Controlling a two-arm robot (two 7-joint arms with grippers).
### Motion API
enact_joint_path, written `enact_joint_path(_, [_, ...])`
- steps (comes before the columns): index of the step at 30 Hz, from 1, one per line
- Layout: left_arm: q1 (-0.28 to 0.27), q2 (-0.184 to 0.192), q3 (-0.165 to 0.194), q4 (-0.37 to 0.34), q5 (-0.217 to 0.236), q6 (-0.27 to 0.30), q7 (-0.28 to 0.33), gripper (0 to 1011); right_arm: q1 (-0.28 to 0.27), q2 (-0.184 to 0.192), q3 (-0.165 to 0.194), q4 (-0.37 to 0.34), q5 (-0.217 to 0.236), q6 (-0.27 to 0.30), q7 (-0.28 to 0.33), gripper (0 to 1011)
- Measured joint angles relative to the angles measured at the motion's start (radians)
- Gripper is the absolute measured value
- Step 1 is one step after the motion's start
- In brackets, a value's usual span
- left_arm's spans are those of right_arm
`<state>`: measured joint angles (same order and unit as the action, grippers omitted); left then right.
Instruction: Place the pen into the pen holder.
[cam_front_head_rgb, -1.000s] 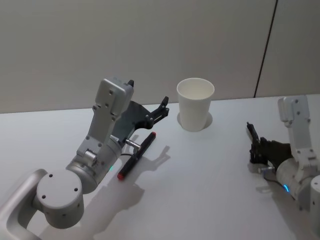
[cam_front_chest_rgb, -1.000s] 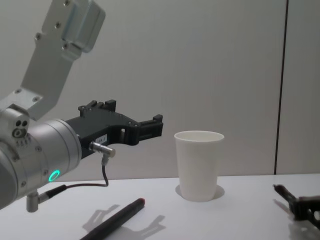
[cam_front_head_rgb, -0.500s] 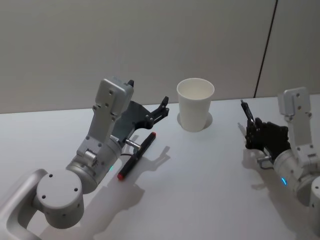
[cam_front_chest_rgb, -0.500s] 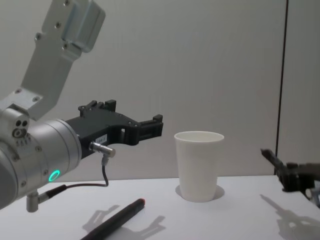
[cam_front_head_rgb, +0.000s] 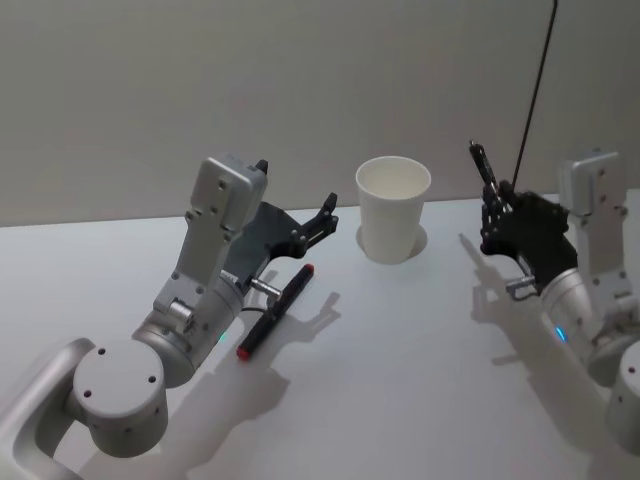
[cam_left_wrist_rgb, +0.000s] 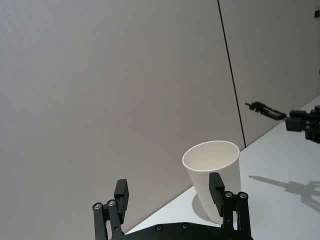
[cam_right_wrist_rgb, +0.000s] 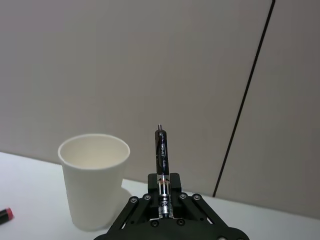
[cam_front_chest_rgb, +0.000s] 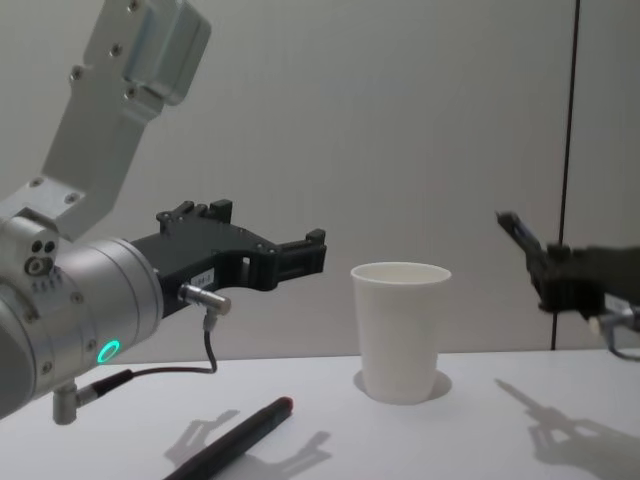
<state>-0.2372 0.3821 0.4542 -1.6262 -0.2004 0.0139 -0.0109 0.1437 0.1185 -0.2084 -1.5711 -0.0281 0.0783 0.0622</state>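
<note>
Raised over the table's (cam_front_head_rgb: 400, 360) far right side, the right gripper (cam_right_wrist_rgb: 161, 194) pinches a black pen (cam_right_wrist_rgb: 161, 150), which projects beyond its jaws beside the pen holder (cam_front_head_rgb: 392, 215). The left gripper (cam_front_head_rgb: 322, 220), jaws spread, hovers above a red-ended pen (cam_front_head_rgb: 275, 312).

Right claw (cam_right_wrist_rgb: 161, 199) clamping pen (cam_right_wrist_rgb: 161, 152), pen holder (cam_right_wrist_rgb: 94, 185) near

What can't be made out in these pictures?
- Inside floor of the paper cup: chest view, hidden by its own wall.
- Near end of the red-tipped pen: chest view, cut off by the bottom edge.
- Lower end of the black pen: right wrist view, buried in the right gripper.
</note>
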Motion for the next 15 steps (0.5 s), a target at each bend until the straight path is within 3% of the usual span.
enact_joint_path(7, [0.000,0.000,0.000,0.000,0.000,0.000,0.000,1001,0.041,-0.011,-0.001,0.046,-0.022,-0.102,0.019,131])
enact_joint_path(15, [0.000,0.000,0.000,0.000,0.000,0.000,0.000,1001,0.117,-0.033,-0.005,0.138,-0.060,-0.256,0.044,131])
